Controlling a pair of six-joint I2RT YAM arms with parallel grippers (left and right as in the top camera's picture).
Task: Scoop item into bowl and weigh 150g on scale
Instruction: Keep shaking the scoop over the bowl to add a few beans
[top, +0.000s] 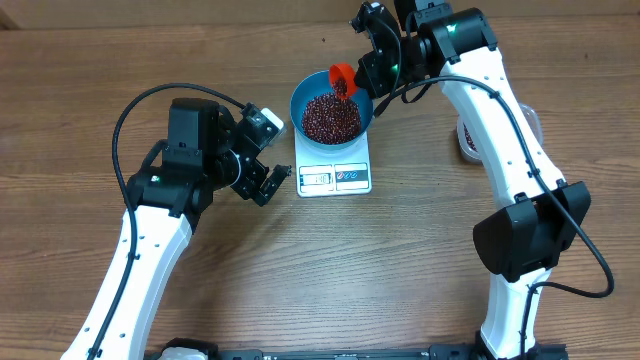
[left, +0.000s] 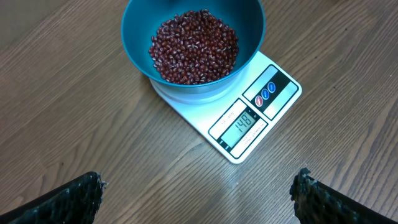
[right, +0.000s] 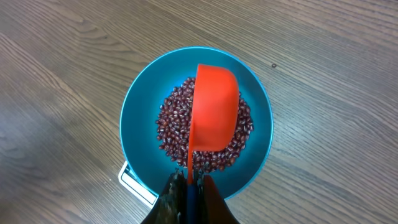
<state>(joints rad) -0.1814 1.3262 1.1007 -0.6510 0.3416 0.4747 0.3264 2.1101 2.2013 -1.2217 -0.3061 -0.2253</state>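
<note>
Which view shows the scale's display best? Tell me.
Left wrist: the scale's display is large, unobstructed, digits legible. Overhead shows it tiny and unreadable. Right wrist shows only a scale corner under the bowl; no display.

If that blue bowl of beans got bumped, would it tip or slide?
Probably slide, not tip: the bowl is wide and the beans sit low inside. It tapers to a smaller base on the smooth scale, so a hard shove might push it off.

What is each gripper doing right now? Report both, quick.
Left gripper: open, holding nothing.
Right gripper: shut on the handle of the red scoop, which is over the bowl.
</note>
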